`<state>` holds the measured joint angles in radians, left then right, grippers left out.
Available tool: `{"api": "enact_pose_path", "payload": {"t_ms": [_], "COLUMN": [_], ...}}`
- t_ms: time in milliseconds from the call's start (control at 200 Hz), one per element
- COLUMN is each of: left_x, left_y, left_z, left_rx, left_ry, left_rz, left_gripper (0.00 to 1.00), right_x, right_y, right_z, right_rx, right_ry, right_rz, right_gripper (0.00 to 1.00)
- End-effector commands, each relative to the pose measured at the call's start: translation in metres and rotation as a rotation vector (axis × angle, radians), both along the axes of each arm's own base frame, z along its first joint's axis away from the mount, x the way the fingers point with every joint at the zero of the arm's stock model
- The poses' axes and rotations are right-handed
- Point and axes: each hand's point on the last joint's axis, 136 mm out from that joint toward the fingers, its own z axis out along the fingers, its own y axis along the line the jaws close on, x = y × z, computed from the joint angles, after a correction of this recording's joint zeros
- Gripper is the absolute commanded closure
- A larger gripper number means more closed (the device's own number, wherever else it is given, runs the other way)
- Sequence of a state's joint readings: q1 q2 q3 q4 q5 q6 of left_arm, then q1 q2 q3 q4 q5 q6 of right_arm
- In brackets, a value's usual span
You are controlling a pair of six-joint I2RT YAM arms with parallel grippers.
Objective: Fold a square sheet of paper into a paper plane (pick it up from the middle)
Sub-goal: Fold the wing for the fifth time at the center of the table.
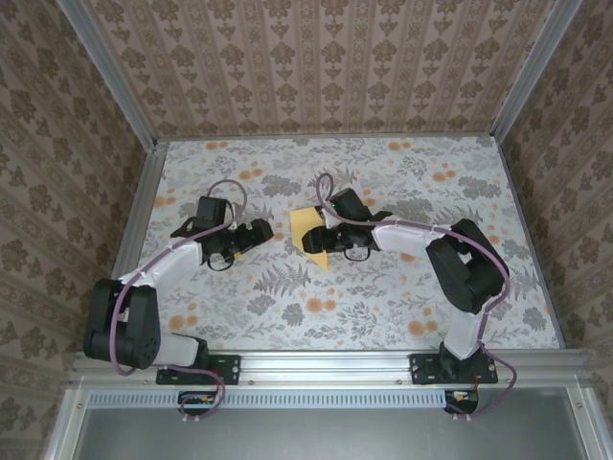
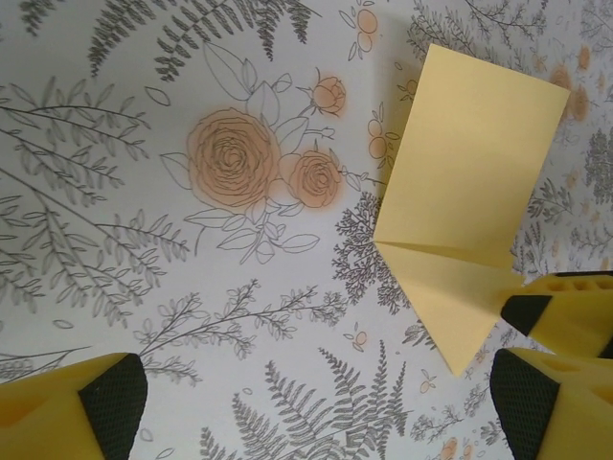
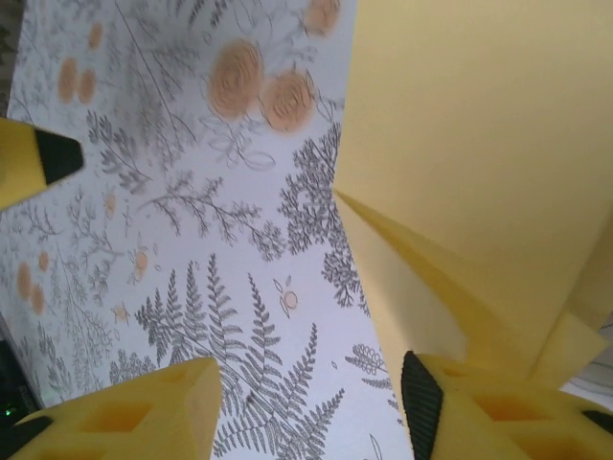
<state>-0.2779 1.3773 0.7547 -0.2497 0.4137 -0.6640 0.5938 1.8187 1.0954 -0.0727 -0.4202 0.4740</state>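
The yellow-orange square sheet of paper [image 1: 309,233] lies mid-table, creased into a rectangle with one pointed end [image 2: 460,355]; it is not a narrow dart shape. A folded flap stands slightly raised [image 3: 421,278]. My left gripper [image 1: 261,233] hovers open just left of the sheet, with only cloth between its fingers [image 2: 321,412]. My right gripper [image 1: 328,241] is open at the sheet's right side [image 3: 311,407]. Its right finger [image 3: 426,398] is above the paper, near its edge. One right-gripper fingertip [image 2: 565,311] shows beside the paper's point.
A grey floral cloth [image 1: 383,297] with orange flower prints covers the table. Patterned walls and aluminium rails [image 1: 326,359] enclose the table. Both arms reach in towards the middle, their wrists close together.
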Motion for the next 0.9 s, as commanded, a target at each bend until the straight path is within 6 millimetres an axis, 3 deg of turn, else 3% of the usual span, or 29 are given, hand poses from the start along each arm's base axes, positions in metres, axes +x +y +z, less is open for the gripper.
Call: {"api": "enact_pose_path", "payload": {"t_ms": [0, 160, 320, 705, 895], "left_x": [0.005, 0.006, 0.006, 0.007, 0.007], "left_y": [-0.006, -0.017, -0.027, -0.043, -0.058], "left_z": [-0.002, -0.007, -0.010, -0.013, -0.013], "left_rx": [-0.020, -0.035, -0.041, -0.065, -0.100], "left_ry": [0.001, 0.013, 0.023, 0.039, 0.044], "left_rz": [0.026, 0.007, -0.016, -0.048, -0.085], "left_gripper": [0.05, 0.08, 0.10, 0.13, 0.22], "right_x": [0.010, 0.012, 0.015, 0.020, 0.021], "right_y": [-0.008, -0.009, -0.007, -0.023, -0.027], "right_z": [0.006, -0.010, -0.013, -0.035, -0.048], "right_rx": [-0.032, -0.078, -0.087, -0.189, -0.198], "right_ry": [-0.021, 0.023, 0.027, 0.031, 0.055], "right_rz": [-0.091, -0.100, -0.099, -0.125, -0.141], "right_gripper": [0.52, 0.59, 0.65, 0.73, 0.77]}}
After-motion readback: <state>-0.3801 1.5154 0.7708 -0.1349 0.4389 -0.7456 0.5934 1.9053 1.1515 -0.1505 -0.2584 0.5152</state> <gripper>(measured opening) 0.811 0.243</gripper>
